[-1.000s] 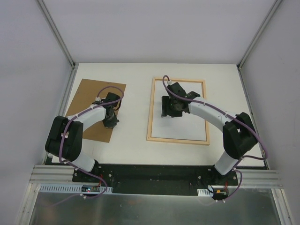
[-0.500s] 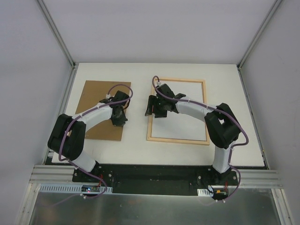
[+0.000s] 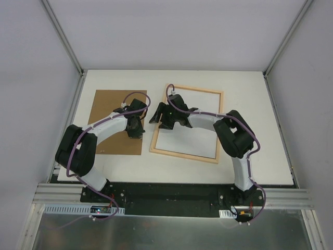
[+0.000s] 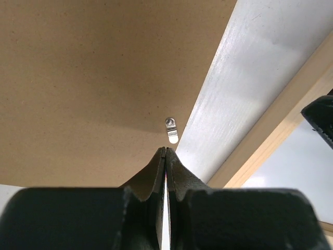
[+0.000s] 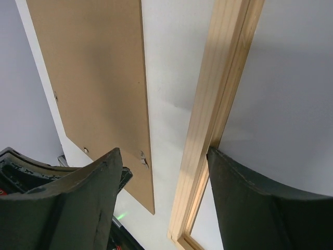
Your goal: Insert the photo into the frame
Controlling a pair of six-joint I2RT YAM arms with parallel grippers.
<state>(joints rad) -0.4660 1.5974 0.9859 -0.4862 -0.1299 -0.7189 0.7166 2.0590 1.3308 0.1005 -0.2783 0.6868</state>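
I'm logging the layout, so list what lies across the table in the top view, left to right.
brown backing board → left gripper, shut, over the board's right edge → right gripper, open, at the frame's left rail → frame

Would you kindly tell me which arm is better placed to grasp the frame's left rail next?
Right, probably. The right end effector is open, one finger on each side of a rail of the frame. The left end effector is shut, its tip over the brown backing board, off the frame.
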